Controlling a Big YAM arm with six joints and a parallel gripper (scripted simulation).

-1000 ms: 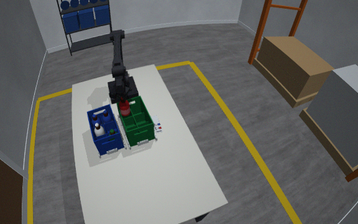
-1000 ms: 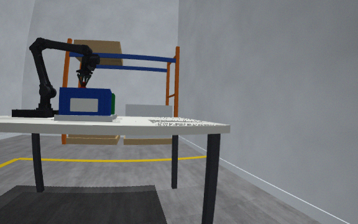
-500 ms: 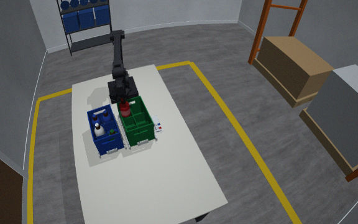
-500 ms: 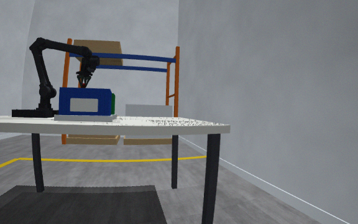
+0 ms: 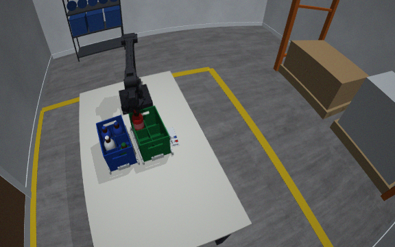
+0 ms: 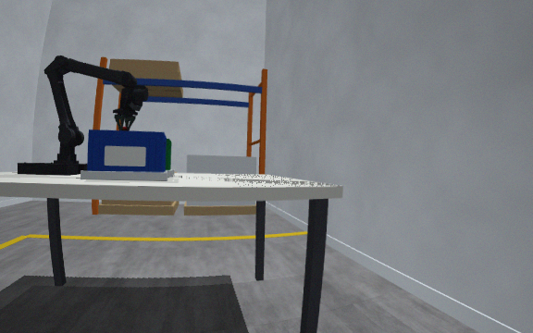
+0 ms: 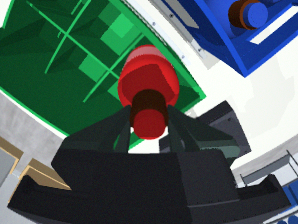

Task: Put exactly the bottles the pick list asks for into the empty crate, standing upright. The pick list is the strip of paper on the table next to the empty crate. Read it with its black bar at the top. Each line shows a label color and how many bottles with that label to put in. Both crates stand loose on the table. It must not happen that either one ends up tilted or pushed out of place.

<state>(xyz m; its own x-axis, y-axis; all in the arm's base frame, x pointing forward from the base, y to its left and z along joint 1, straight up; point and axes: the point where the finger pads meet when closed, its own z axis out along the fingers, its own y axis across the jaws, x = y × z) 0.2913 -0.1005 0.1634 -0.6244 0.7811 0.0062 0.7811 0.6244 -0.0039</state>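
Observation:
My gripper [image 5: 136, 112] is shut on the neck of a red-labelled bottle [image 5: 138, 121] and holds it upright in the far left corner of the green crate [image 5: 150, 134]. In the wrist view the red bottle [image 7: 148, 90] hangs below my fingers, down inside the corner compartment of the green crate [image 7: 80, 43]. The blue crate [image 5: 117, 143] stands just left of the green one and holds several bottles, among them a white-labelled one [image 5: 109, 143] and blue-labelled ones [image 5: 116, 127]. The pick list [image 5: 174, 137] lies on the table right of the green crate.
The arm's base [image 5: 136, 97] stands on the table just behind both crates. From the side view the blue crate [image 6: 127, 150] hides most of the green one. A shelf rack [image 5: 92, 24] and cardboard boxes [image 5: 321, 73] stand well off the table.

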